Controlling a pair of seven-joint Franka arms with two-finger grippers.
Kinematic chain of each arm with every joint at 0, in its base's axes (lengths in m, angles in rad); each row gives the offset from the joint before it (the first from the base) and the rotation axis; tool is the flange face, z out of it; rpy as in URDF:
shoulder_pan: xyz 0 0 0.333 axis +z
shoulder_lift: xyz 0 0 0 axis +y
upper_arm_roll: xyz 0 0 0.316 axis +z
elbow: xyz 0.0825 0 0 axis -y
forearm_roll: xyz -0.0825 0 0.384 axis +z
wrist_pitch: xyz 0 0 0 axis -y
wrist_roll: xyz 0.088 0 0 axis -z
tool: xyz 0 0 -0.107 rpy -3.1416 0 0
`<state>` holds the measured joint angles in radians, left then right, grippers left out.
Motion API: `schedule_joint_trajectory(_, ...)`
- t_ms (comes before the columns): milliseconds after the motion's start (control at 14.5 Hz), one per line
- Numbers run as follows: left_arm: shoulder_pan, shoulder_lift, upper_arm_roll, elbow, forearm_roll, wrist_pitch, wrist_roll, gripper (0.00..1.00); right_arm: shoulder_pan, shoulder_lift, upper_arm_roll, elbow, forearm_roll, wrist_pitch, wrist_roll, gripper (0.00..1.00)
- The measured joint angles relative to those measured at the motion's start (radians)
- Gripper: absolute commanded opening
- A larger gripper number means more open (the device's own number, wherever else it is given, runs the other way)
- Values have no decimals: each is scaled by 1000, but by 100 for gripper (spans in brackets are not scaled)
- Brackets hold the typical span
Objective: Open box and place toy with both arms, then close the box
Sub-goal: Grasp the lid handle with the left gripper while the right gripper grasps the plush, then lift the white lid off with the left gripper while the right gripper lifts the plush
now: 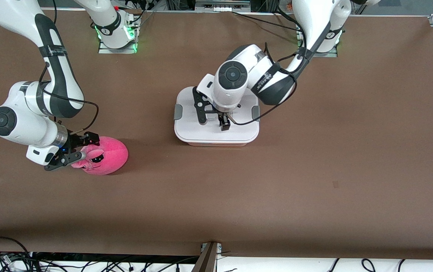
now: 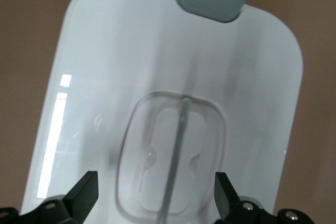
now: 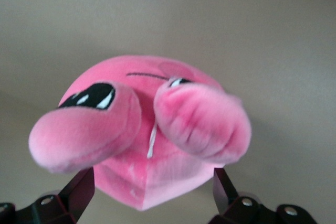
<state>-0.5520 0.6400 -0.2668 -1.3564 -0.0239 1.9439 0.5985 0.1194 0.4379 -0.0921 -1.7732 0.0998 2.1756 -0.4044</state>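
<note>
Box (image 1: 216,130): seen on the brown table (image 1: 314,170) under the left arm's end, lid on, one grey clip (image 1: 178,112) showing at each short side.
Handle (image 2: 173,158): the clear handle is set in the middle of the white lid, and in the left wrist view it lies between the two fingertips.
Left gripper (image 1: 216,119): held just over the lid's middle, pointing down; its fingers (image 2: 84,195) are spread wide to either side of the handle (whether the lid is touched cannot be told).
Toy (image 1: 103,155): the pink plush is found on the table toward the right arm's end, nearer the front camera than the box and well apart from it, its sunglasses face turned to the right gripper.
Right gripper (image 1: 75,150): held well above the table at the toy's face; its fingers (image 3: 79,192) are parted wide on both sides of the plush, no squeeze seen.
</note>
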Motion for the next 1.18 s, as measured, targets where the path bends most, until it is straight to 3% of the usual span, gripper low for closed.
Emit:
schedule_joint_trajectory(69, -11, 1, 0, 0, 0, 0, 2, 10, 0, 6, 0, 0, 2, 25, 0, 100)
schedule_joint_trajectory(138, -17, 1, 0, 0, 0, 0, 4, 0, 0, 14, 0, 0, 3, 48, -1, 95)
schedule_joint_trajectory(553, -14, 13, 3, 0, 0, -1, 12, 0, 5, 51, 6, 2, 71, 100, -4, 11)
schedule_joint_trajectory(622, -14, 13, 3, 0, 0, -1, 18, 0, 6, 51, 6, 4, 73, 100, -4, 1)
schedule_joint_trajectory(1175, -13, 8, 3, 6, 0, -3, 29, 0, 25, 49, 12, 29, 74, 100, -5, 0)
